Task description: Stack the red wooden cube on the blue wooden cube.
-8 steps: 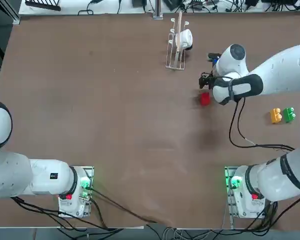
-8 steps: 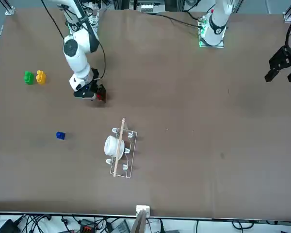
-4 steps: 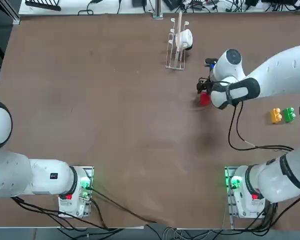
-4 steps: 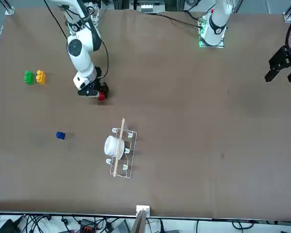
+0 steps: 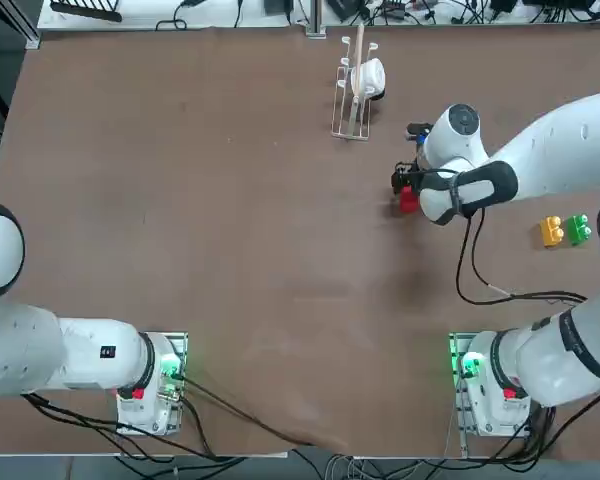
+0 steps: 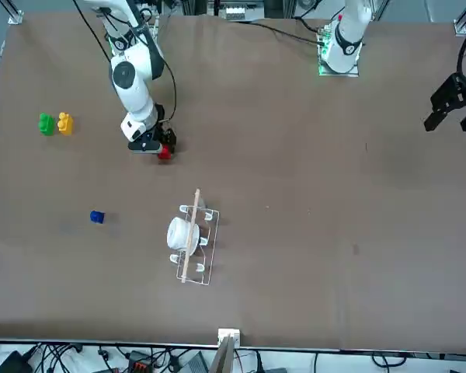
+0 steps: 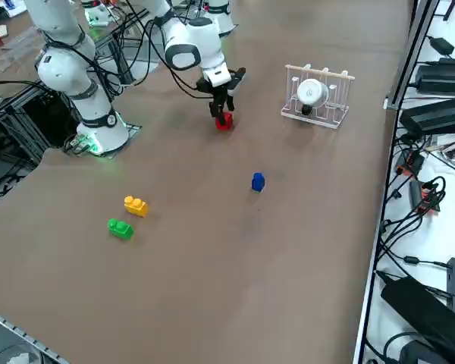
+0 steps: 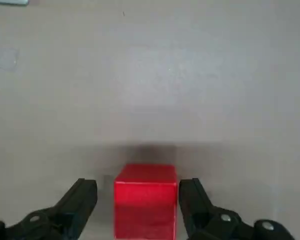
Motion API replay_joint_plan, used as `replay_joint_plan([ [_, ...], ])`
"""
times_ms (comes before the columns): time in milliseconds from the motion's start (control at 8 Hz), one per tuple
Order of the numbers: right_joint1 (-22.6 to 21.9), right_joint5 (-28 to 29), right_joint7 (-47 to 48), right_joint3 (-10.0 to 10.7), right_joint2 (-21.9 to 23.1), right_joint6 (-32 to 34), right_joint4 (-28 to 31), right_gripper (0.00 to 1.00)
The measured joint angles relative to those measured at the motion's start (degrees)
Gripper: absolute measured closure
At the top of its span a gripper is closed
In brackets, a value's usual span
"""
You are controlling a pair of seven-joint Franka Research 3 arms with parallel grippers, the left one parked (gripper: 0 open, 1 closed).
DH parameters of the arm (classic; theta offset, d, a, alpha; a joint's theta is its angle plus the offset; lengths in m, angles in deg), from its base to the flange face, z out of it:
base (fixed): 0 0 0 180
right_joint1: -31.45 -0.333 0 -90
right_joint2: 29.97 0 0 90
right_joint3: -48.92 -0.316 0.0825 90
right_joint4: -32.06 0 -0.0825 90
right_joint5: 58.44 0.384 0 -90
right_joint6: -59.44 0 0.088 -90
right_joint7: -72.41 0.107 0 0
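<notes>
The red wooden cube (image 5: 408,203) (image 6: 165,153) (image 7: 224,122) rests on the brown table. My right gripper (image 5: 406,192) (image 6: 161,147) (image 7: 222,116) is low over it and open. In the right wrist view the red cube (image 8: 146,200) sits between the two black fingers (image 8: 85,192), with a gap on each side. The blue wooden cube (image 6: 97,217) (image 7: 258,181) stands alone on the table, a good way from the red one, farther from the robot and out toward its right. In the top view the arm hides it.
A wire rack holding a white cup (image 5: 355,85) (image 6: 190,237) (image 7: 315,95) stands just beyond the red cube. An orange studded block (image 5: 551,231) (image 7: 135,205) and a green one (image 5: 579,229) (image 7: 120,228) sit side by side near the table's right edge.
The right gripper has come down and shifted over the red cube, so its fingers now straddle it. Neither cube has moved.
</notes>
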Motion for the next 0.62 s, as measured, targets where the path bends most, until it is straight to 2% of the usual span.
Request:
replay_joint_plan([
  [625,0.0,0.0,0.0,0.0,-1.3,0.0,0.7,0.00],
])
